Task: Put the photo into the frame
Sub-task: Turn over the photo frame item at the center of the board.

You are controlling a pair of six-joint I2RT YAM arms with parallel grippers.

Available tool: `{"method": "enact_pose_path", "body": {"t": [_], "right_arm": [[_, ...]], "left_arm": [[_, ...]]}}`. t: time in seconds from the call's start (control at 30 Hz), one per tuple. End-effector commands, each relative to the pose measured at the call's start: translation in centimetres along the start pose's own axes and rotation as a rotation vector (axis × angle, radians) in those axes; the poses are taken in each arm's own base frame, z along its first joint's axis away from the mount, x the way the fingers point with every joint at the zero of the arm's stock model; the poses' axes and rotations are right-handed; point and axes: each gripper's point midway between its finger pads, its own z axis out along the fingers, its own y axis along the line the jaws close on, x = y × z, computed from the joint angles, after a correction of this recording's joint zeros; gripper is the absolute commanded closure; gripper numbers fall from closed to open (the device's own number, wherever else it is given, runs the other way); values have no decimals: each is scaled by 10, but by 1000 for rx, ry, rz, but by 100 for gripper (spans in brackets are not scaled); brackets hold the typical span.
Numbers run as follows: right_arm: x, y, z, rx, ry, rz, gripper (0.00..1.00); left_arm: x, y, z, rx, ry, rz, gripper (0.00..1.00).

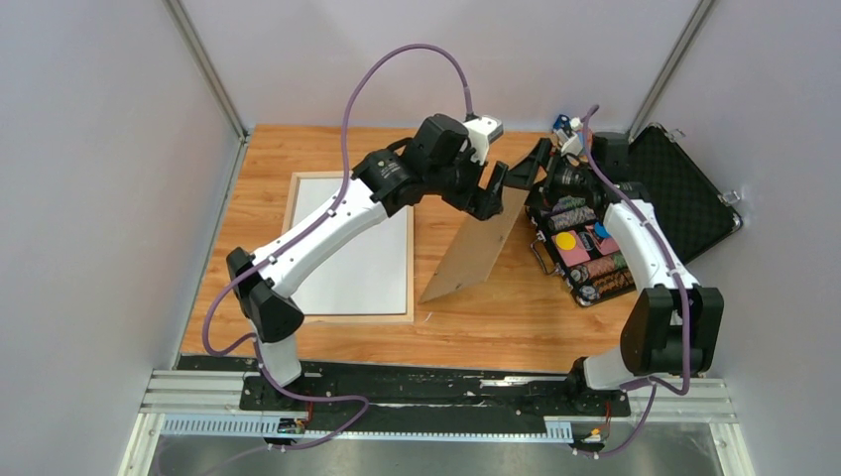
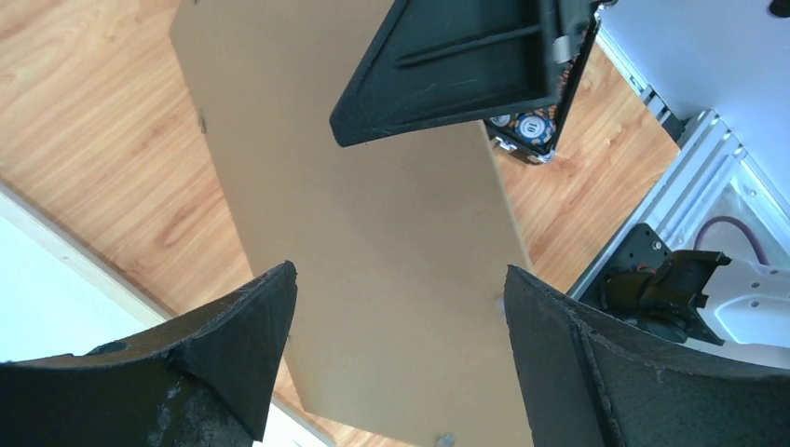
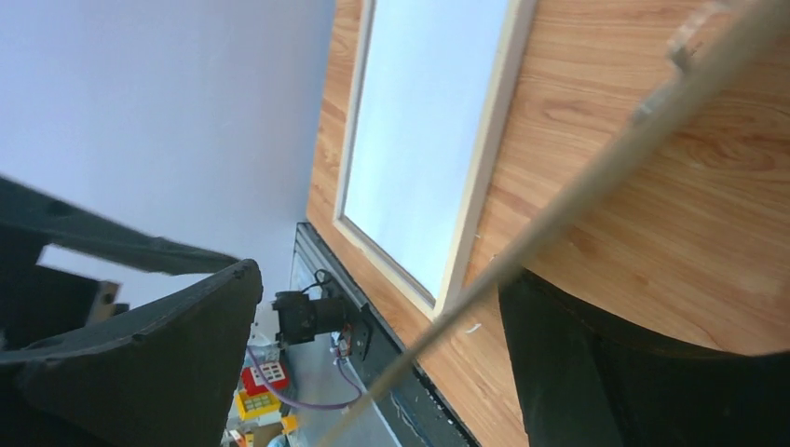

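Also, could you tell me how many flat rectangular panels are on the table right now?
2: the pale wood frame lying flat on the left, and the brown backing board standing tilted on its lower edge, right of it. Others may be hidden from these views.

The tabletop (image 1: 476, 327) is warm orange-brown with a streaky wood grain. On its left, the frame (image 1: 349, 318) has a pale light-wood border around a flat, unpatterned white face. The backing board (image 1: 476, 253) in the middle is plain mid-brown. The left arm (image 1: 317, 238) and right arm (image 1: 645, 248) are white with black joints. The left gripper (image 2: 401, 279) and right gripper (image 3: 377, 279) are matte black. Purple cables (image 1: 397, 55) loop above. At the far right, a black case (image 1: 684, 188) holds a pink tray (image 1: 575, 255) with a yellow disc (image 1: 565, 241), a blue piece (image 1: 601, 232) and multicoloured striped chips (image 1: 607, 268). The walls (image 1: 99, 198) are pale grey.
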Motion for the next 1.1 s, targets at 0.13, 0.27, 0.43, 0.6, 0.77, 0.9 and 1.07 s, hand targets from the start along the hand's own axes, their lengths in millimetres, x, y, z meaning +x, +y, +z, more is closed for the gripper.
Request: {"method": "enact_pose_path", "body": {"t": [0.13,0.27,0.43,0.6,0.77,0.9,1.07], "right_arm": [[10,-42,-3,169,-52,-7,15],[14,-52,-5,210,-68,-23,26],[7,-65,-14,215,-102,-25,51],[3,-85,-21,215,-124,-19,79],[-10,-99,-36,214,-152,1,97],[-18,-102,-52,190,-176,8,100],[-20,-96,-70,80,-173,45,100]], "left_arm": [[-34,6,-48,-58,-134,100,7],[-37,28,-59,-94,-150,84,6],[-39,58,-71,-136,-170,50,6],[-34,91,-81,-180,-179,22,5],[-17,123,-80,-178,-164,-34,5],[0,146,-74,-165,-155,-72,4],[14,163,-67,-126,-173,-95,0]]}}
